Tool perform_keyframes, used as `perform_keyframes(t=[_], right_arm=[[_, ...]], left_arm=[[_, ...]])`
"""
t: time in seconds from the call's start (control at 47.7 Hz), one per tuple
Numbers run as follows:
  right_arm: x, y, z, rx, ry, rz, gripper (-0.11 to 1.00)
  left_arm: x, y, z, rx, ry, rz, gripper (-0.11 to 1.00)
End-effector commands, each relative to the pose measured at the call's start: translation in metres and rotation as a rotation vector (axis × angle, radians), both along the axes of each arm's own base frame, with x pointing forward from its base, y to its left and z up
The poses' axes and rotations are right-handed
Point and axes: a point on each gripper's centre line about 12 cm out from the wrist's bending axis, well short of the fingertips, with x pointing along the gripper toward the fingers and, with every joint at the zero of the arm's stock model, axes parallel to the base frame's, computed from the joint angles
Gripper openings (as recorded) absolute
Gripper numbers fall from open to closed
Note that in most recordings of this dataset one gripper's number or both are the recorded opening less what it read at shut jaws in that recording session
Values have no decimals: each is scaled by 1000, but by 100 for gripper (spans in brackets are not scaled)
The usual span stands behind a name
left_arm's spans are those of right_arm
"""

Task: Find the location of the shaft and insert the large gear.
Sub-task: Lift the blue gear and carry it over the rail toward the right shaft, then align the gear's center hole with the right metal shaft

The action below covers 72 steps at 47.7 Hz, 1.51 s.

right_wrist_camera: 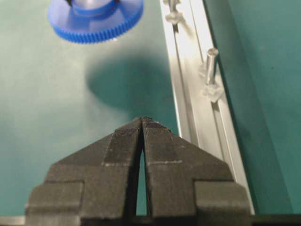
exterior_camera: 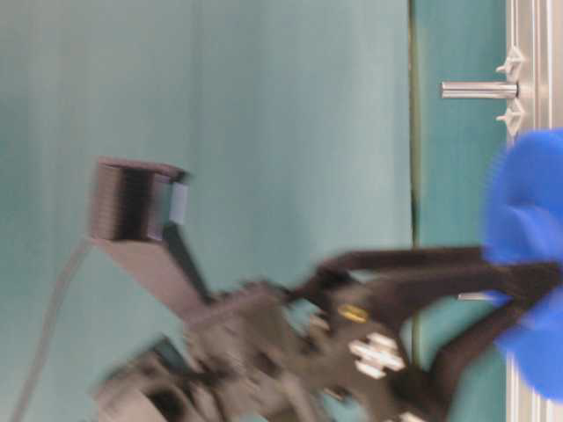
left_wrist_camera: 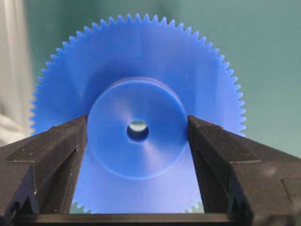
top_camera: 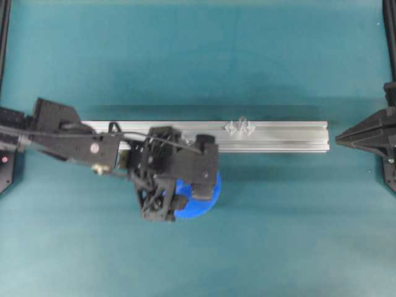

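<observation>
Blue gear (left_wrist_camera: 138, 127) clamped at hub between fingers (left_wrist_camera: 49, 160) of left gripper (top_camera: 185, 201), jaws spread wide on it. Held clear above green mat (top_camera: 198, 55), just beside rail (top_camera: 278, 136), shadow beneath. Shaft (top_camera: 242, 122) upright on rail between two clear mounts, apart from gear. Right gripper (right_wrist_camera: 142, 123) at mat's edge, jaws pressed together, nothing held.
</observation>
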Motion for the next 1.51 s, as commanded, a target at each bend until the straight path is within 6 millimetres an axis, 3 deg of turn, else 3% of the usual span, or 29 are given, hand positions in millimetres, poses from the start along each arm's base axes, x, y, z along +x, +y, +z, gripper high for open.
perform_keyframes(t=[0.0, 0.21, 0.482, 0.985, 1.278, 1.488], right_arm=[[2, 0, 3, 10, -9, -6, 7], [2, 0, 3, 10, -12, -6, 7], [1, 0, 8, 9, -41, -5, 7], [-2, -1, 4, 3, -40, -6, 7], [-3, -1, 2, 2, -35, -6, 7], [-3, -1, 1, 2, -31, -6, 7]], left_arm=[[8, 11, 44, 32, -110, -13, 72], [25, 35, 71, 160, -192, -74, 72], [47, 64, 71, 249, -225, -83, 72], [85, 90, 42, 266, -269, -36, 72], [90, 100, 20, 263, -224, -23, 72], [92, 106, 16, 263, -216, -13, 72]])
